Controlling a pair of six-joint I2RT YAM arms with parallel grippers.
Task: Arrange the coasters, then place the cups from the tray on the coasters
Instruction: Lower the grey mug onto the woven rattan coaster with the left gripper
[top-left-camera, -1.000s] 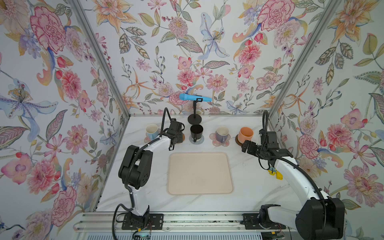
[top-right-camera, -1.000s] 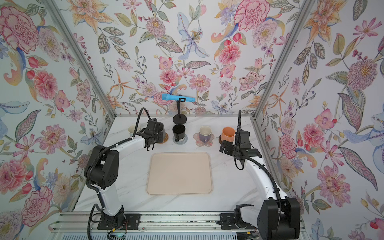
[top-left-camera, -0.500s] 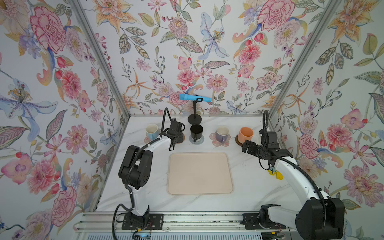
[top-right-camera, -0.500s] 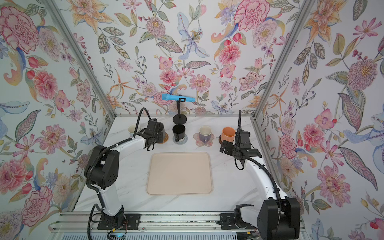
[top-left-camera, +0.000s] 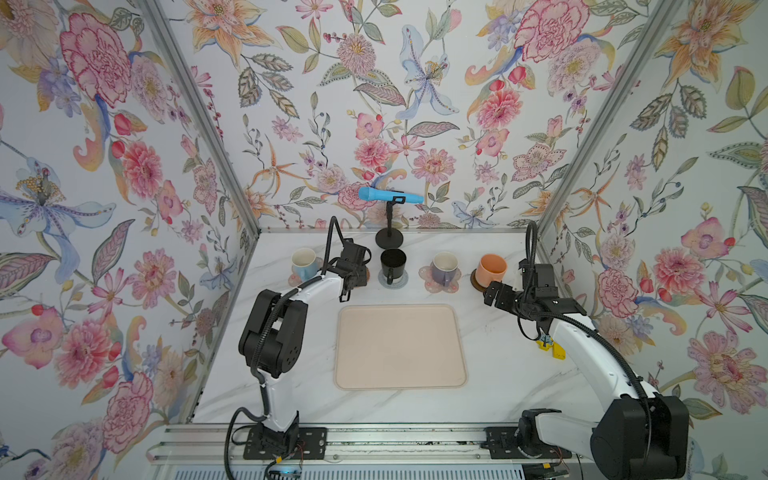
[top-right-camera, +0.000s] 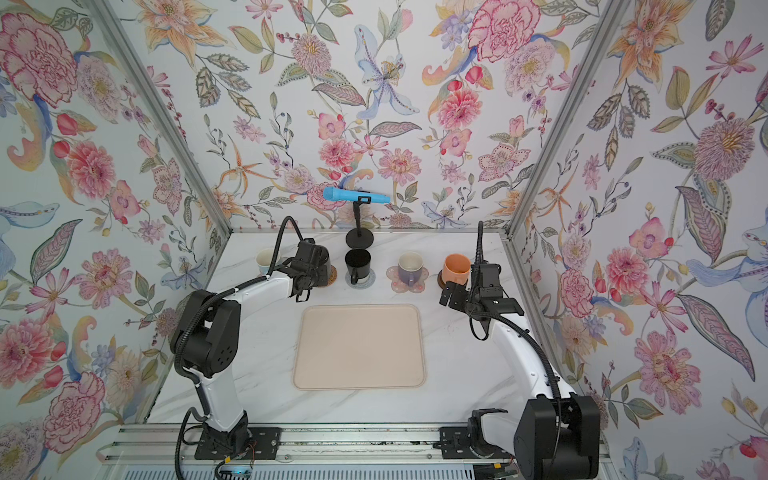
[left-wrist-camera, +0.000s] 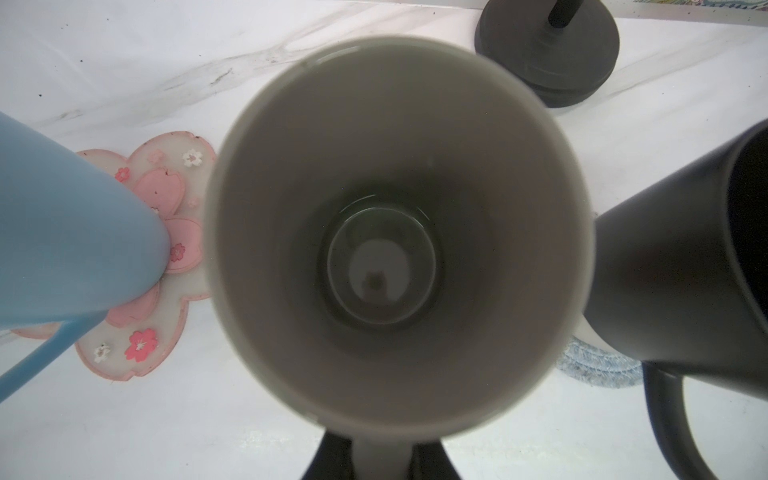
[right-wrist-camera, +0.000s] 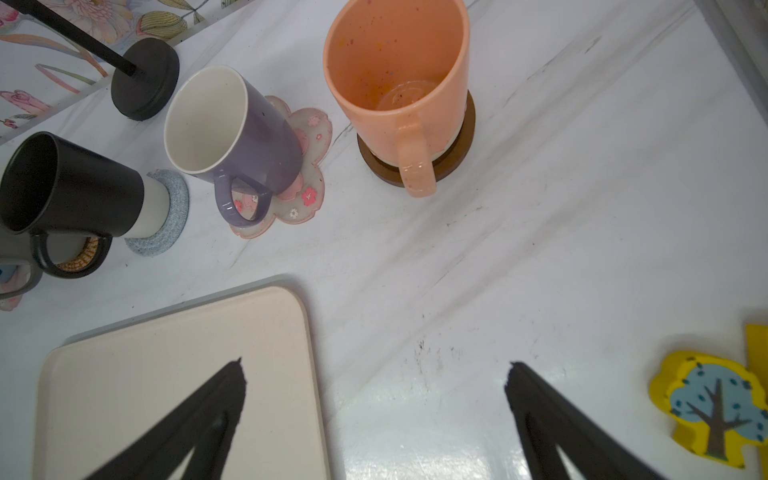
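Observation:
My left gripper (left-wrist-camera: 382, 457) is shut on the handle of the grey cup (left-wrist-camera: 395, 232), which hides whatever is under it. In both top views this gripper (top-left-camera: 353, 268) covers that cup, with the rattan coaster (top-right-camera: 333, 274) peeking out beside it. The light blue cup (top-left-camera: 303, 264) stands on a pink flower coaster (left-wrist-camera: 166, 187). On the grey-blue coaster (top-left-camera: 395, 280) stands the black cup (top-left-camera: 392, 262), the purple cup (top-left-camera: 444, 268) on another pink coaster (top-left-camera: 428, 279), the orange cup (top-left-camera: 491, 268) on the brown disc (right-wrist-camera: 461, 153). The tray (top-left-camera: 399, 347) is bare. My right gripper (right-wrist-camera: 376, 368) is open over the table.
A black stand base (top-left-camera: 389, 240) with a blue microphone (top-left-camera: 388, 195) sits behind the black cup. A yellow tree-shaped piece (right-wrist-camera: 715, 411) lies by the right arm. Flowered walls close the table on three sides.

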